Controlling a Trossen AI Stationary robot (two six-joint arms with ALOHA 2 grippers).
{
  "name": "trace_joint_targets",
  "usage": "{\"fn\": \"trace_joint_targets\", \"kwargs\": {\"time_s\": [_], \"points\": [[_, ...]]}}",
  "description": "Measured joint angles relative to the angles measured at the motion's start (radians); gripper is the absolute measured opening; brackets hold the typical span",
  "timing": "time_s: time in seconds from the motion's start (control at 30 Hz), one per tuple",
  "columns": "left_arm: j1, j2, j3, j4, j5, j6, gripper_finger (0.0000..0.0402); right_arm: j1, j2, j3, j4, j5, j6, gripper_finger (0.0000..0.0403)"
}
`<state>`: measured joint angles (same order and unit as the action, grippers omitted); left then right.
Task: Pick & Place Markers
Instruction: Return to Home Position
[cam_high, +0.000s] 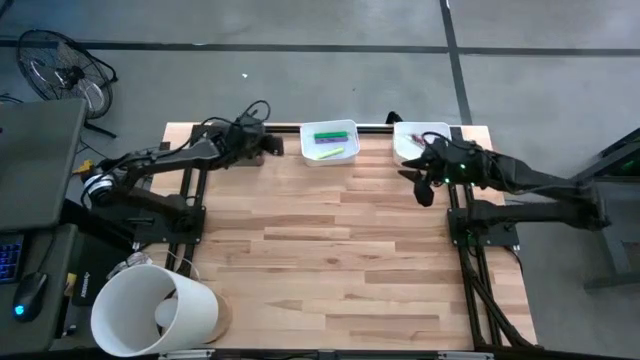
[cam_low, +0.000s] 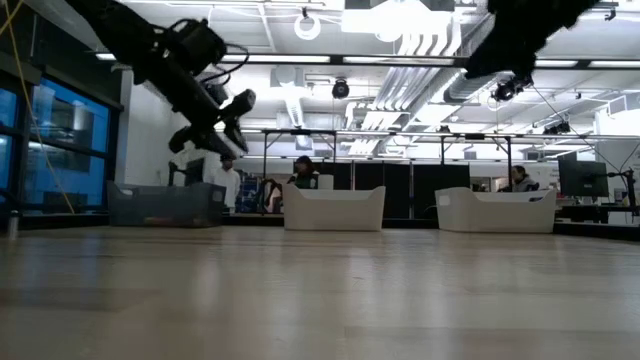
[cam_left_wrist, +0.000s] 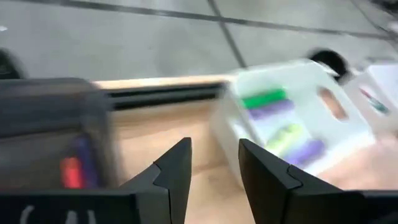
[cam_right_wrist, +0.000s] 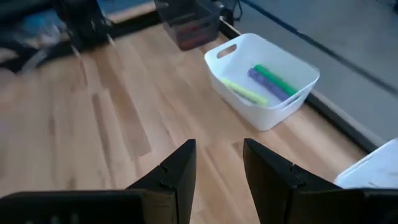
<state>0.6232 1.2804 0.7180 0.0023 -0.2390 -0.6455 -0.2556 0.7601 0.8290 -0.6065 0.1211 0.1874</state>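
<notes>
Markers (cam_right_wrist: 272, 78): none is held; those that can be seen lie inside bins along the table's far edge.
Middle white bin (cam_high: 329, 141): green, purple and yellow-green markers are seen lying side by side in it. A second purple one is made out in the left wrist view.
Black bin (cam_right_wrist: 186, 22): it is set to the left of the middle white bin, with a gap between them. A red marker (cam_left_wrist: 71, 172) and a darker one are glimpsed through its wall, both blurred.
Right white bin (cam_high: 412, 140): it is placed near the table's far right corner, apart from the middle bin. A reddish streak is seen inside, too small to be told.
Left gripper (cam_left_wrist: 214, 158): it is held in the air near the black bin, at the far left of the table. Its fingers are parted by a narrow gap, and nothing is gripped.
Right gripper (cam_right_wrist: 217, 155): it is raised above the table, just on the near side of the right white bin, and turned toward the middle bin. Its fingers are narrowly parted, with nothing between them.
Table (cam_high: 340, 260): it is made of light wooden planks.
White bucket (cam_high: 150, 310): a large one is seen at the near left corner.
Fan (cam_high: 62, 62): it is placed on the floor beyond the far left corner.
People (cam_low: 303, 172): a few are seen far off in the room, in the low view.
</notes>
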Motion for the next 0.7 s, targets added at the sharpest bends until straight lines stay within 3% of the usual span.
{"fn": "trace_joint_targets", "kwargs": {"time_s": [0.23, 0.47, 0.7], "points": [[-0.201, -0.047, -0.021, 0.091, 0.015, 0.064, 0.0131, -0.04, -0.234, -0.291, 0.176, -0.08, 0.176, 0.0122], [-0.372, -0.066, -0.242, 0.604, 0.01, 0.034, 0.0131, -0.041, -0.367, -0.466, 0.365, -0.145, 0.248, 0.0122], [-0.415, -0.096, -0.471, 1.026, -0.091, -0.04, 0.0131, -0.062, -0.453, -0.519, 0.442, -0.137, 0.226, 0.0122]]}}
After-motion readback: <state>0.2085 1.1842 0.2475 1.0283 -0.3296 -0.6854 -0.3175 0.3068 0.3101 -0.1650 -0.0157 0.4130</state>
